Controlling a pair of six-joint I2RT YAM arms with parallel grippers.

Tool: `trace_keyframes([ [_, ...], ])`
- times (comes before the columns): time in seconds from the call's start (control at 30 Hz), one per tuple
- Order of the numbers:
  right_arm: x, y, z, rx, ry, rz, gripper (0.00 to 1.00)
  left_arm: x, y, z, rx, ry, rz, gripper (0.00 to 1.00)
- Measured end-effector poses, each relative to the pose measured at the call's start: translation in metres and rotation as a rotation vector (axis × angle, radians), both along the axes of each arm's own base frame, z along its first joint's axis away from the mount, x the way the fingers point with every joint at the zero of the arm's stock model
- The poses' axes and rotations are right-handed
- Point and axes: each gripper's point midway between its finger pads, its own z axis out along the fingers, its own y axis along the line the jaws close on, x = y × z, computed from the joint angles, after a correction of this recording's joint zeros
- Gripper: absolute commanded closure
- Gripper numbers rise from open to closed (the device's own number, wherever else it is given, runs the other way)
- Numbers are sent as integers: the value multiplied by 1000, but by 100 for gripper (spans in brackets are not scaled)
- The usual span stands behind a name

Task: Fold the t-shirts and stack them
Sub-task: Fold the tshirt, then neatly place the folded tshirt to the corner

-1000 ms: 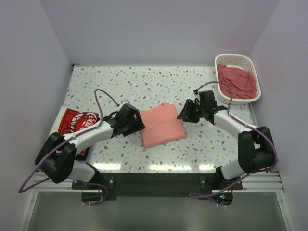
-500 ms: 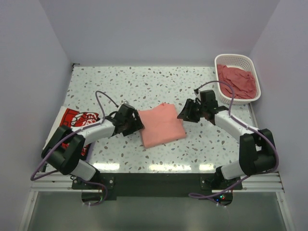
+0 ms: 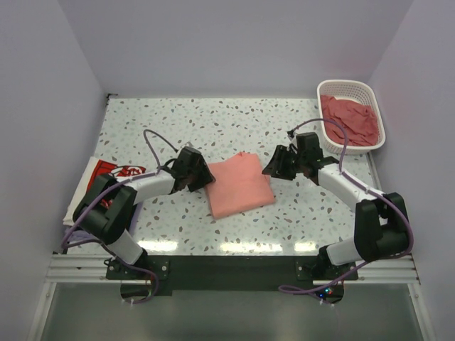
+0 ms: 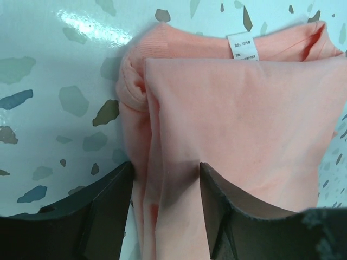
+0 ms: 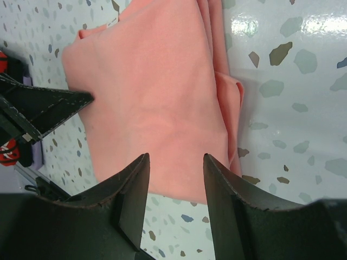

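Observation:
A folded salmon-pink t-shirt (image 3: 239, 187) lies mid-table. My left gripper (image 3: 204, 177) is at its left edge. In the left wrist view the jaws (image 4: 165, 165) stand apart, straddling the shirt's (image 4: 238, 114) layered folded edge, with cloth between the fingers (image 4: 108, 211). My right gripper (image 3: 272, 165) hovers at the shirt's right side, open. In the right wrist view it (image 5: 175, 157) has nothing held, and the shirt (image 5: 152, 92) lies just beyond its tips. A white t-shirt with red print (image 3: 106, 172) lies at the far left, partly under the left arm.
A white slatted basket (image 3: 344, 85) at the back right holds more pink t-shirts (image 3: 352, 119). Walls close in on both sides and the back. The left arm's cable (image 3: 153, 138) loops above the table.
The left arm's elbow has swung inward and its gripper has edged onto the pink shirt's left edge, jaws narrower than before. The right arm and the shirt have not moved.

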Motion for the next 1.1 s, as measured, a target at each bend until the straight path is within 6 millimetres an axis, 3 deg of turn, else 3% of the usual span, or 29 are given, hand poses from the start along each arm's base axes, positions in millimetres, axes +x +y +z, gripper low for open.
trace_keyframes([
  [0.2, 0, 0, 0, 1, 0, -1, 52, -2, -5, -7, 43, 27, 53, 72],
  [0.27, 0, 0, 0, 1, -1, 0, 52, -2, -12, -8, 54, 41, 73, 100],
  [0.47, 0, 0, 0, 0, -1, 0, 52, -6, -16, -10, 46, 83, 129, 100],
  [0.67, 0, 0, 0, 0, -1, 1, 52, -18, -3, -5, 151, 225, 224, 100],
  [0.77, -2, 0, 2, 0, 0, 1, 52, -17, 9, 2, 238, 292, 287, 100],
  [0.9, -4, -1, 6, 1, -3, 0, 52, 1, 28, 15, 283, 338, 372, 100],
  [1.1, -8, -2, 13, 2, -13, -1, 52, 31, 82, 38, 284, 375, 532, 100],
])
